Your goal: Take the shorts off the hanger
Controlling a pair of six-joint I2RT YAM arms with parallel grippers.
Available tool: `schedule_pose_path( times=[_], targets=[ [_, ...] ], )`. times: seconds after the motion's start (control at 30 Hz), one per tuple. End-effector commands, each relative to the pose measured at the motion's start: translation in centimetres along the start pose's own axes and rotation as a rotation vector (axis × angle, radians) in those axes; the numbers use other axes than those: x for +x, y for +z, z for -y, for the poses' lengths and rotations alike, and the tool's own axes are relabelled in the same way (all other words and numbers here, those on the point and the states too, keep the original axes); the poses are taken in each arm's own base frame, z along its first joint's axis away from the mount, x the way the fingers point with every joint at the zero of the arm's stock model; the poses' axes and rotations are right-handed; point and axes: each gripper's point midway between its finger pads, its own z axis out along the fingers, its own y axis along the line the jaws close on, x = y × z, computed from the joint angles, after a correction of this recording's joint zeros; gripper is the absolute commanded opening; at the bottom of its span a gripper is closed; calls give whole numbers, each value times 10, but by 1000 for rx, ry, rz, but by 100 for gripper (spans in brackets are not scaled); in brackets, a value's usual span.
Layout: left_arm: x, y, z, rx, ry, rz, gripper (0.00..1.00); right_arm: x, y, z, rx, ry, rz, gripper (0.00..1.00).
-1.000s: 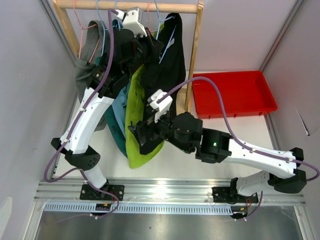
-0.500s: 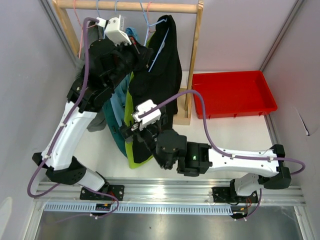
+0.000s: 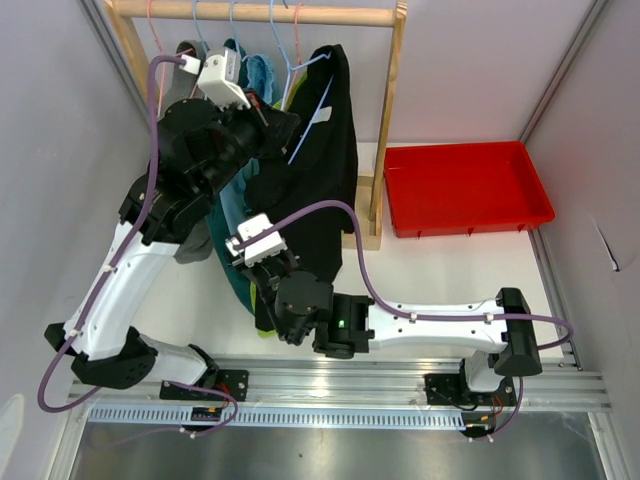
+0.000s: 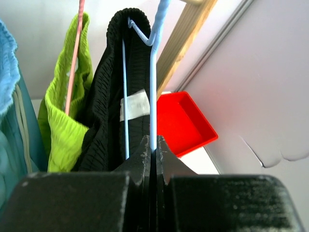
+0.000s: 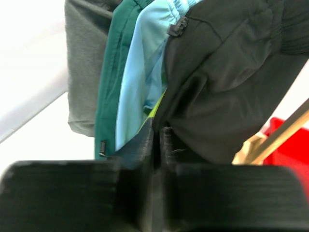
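Seen from above, five pairs of shorts hang in a tight row from a wooden rail (image 3: 300, 14) at the far side of the tabletop (image 3: 440, 270); the black shorts (image 3: 320, 150) are rightmost, next to the rack's upright, with a red tray (image 3: 465, 185) beyond it. The left tool (image 4: 153, 141) reaches up at the waistband, its fingers pressed together on the thin blue wire hanger (image 4: 152, 96) that carries the black pair. The right tool (image 5: 157, 131) sits low, its fingers nearly touching, and appears to pinch the bottom edge of the black cloth; lime green shorts (image 4: 67, 130), light blue shorts (image 5: 137, 87), teal shorts (image 5: 111, 72) and grey shorts (image 5: 82, 63) crowd just beside it. The step in hand is likely stripping the black pair off its wire. To do it well, the left tool should brace the hanger firmly while the right draws the cloth downward and towards the near edge, so the elastic waist slips over one shoulder of the wire at a time; a straight hard pull risks snagging, or dragging the lime green pair along.
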Motion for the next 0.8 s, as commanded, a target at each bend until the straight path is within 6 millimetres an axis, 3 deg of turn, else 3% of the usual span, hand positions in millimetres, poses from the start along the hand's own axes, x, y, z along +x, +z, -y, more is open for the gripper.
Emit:
schedule_pose_path(
  times=[0.0,0.13,0.27,0.3,0.4,0.5,0.53,0.63,0.7,0.77],
  targets=[
    [-46,-31,23,98,-57,145,0,-28,-1,6,42,100,49,0],
    [-46,-32,16,69,-41,151,0,-24,-26,-10,3,103,34,0],
    [-52,-30,6,18,-4,192,0,-12,-75,-31,-27,95,-6,0],
    [-51,-27,2,1,9,198,0,-8,-97,-45,-70,89,-14,0],
    [-58,-19,-6,-51,47,236,0,0,-140,-65,-111,91,-45,0],
    [-59,-7,-12,-86,73,238,0,7,-168,-81,-140,106,-65,0],
    [-67,-10,-8,-79,70,251,0,8,-171,-83,-135,110,-70,0],
    [-58,-10,-5,-57,64,200,0,6,-167,-80,-120,123,-70,0],
    [-49,-16,5,-2,50,147,0,3,-155,-67,-93,119,-64,0],
    [-27,-29,16,76,44,38,0,-2,-131,-42,-39,137,-52,0]
  ],
)
